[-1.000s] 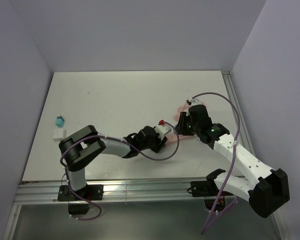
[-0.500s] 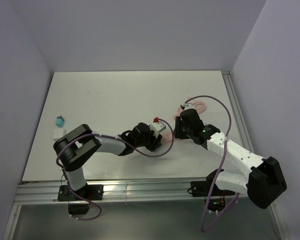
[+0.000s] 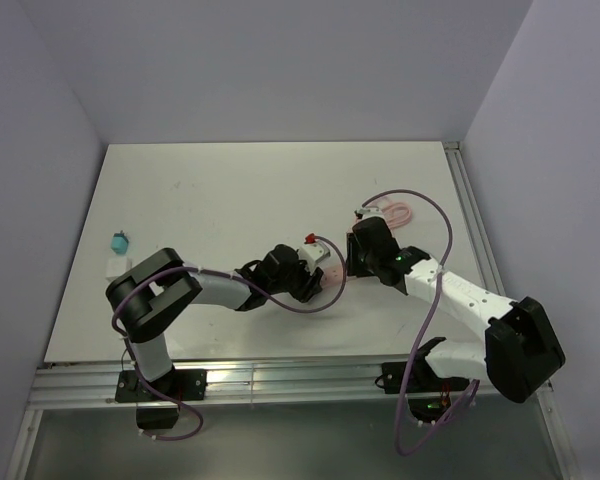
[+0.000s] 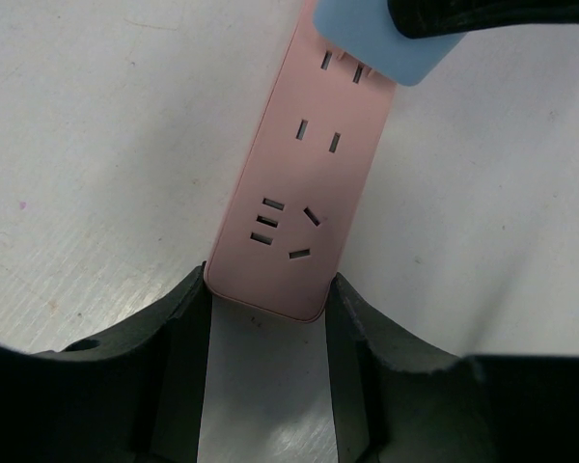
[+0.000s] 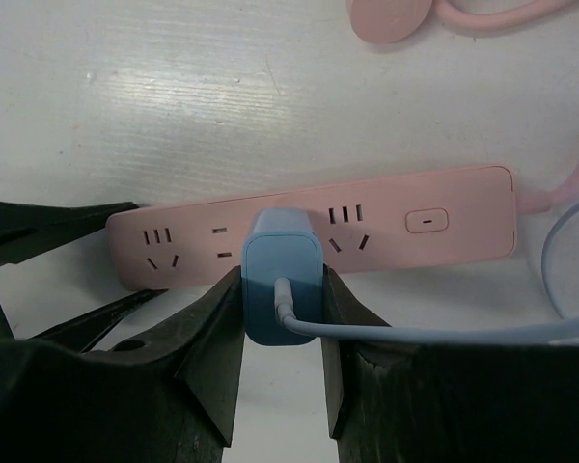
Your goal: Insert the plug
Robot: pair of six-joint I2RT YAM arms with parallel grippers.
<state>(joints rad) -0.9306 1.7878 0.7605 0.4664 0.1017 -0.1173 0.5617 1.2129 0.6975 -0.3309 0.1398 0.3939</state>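
**Left wrist:** The left end effector (image 4: 267, 291) closes narrowly on one end of the pink power strip (image 4: 299, 193), a dark finger pressed to each long side. The strip lies flat on the white counter (image 4: 96, 145). Along its face show one cluster of five slots and one pair of slots, and a second pair is partly covered by the blue plug (image 4: 386, 39) at the far end of the view.

**Right wrist:** The right end effector (image 5: 282, 307) grips the blue plug by its two sides. The plug stands over the middle of the strip, between slot groups, and whether its prongs are seated cannot be told. One pale blue cable (image 5: 425, 335) runs from the plug toward the right. One pink switch (image 5: 425, 221) sits near the strip's cord end. One pink round piece (image 5: 391, 14) on a pink cord lies beyond the strip. The left end effector's fingers fill the left side of the picture.

**Top external:** Two arms meet over the strip in the right half of the counter, hiding most of it. One pink cord (image 3: 398, 211) is looped toward the right edge. Well apart, near the left edge, sits one small teal-green plug (image 3: 120, 241). One white block (image 3: 117, 266) lies just beside it, on the side of the near edge.
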